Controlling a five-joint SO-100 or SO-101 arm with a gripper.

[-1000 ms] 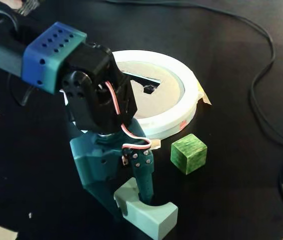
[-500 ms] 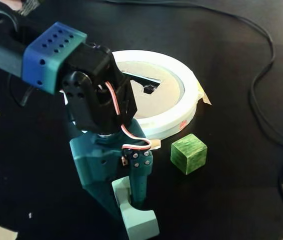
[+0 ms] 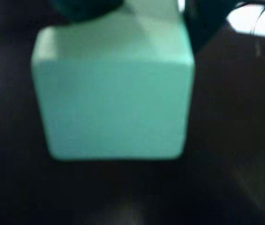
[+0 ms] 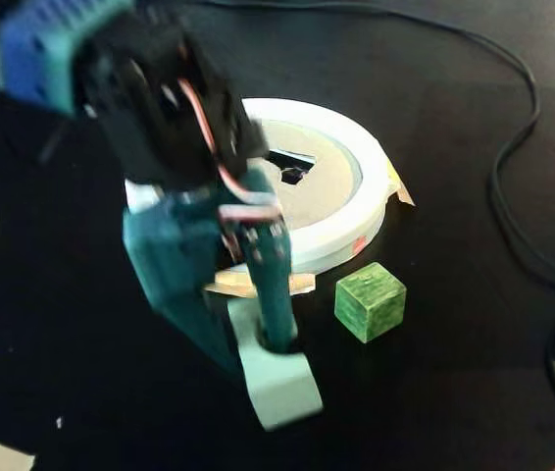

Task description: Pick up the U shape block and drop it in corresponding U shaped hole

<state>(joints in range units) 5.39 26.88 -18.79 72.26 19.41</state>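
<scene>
A fixed view looks down at a black tabletop (image 4: 474, 324) where a robot arm reaches in from the upper left, blurred by motion. Its teal gripper (image 4: 258, 339) points down toward the lower middle of the scene, and its two fingers are clamped on the U shape block (image 4: 277, 385), a pale mint-green piece. One teal finger (image 4: 276, 294) sits in the block's rounded notch, while the other finger runs down the block's left side. The block hangs end-on toward the camera, tilted, with its lower end closest to the viewer; whether it touches the table cannot be told. Behind the gripper lies a tan disc with a thick white rim (image 4: 361, 211). The U shaped hole (image 4: 292, 162) shows as a dark cutout in the disc's surface, partly hidden by the arm. A darker green streaked cube (image 4: 370, 301) rests on the table just right of the gripper and just in front of the disc's rim, apart from both. A black cable (image 4: 513, 137) curves along the right side of the table. In the wrist view, the block (image 3: 114, 103) fills most of the picture as a blurred mint-green face, with a dark finger (image 3: 202, 23) at its upper right edge.
</scene>
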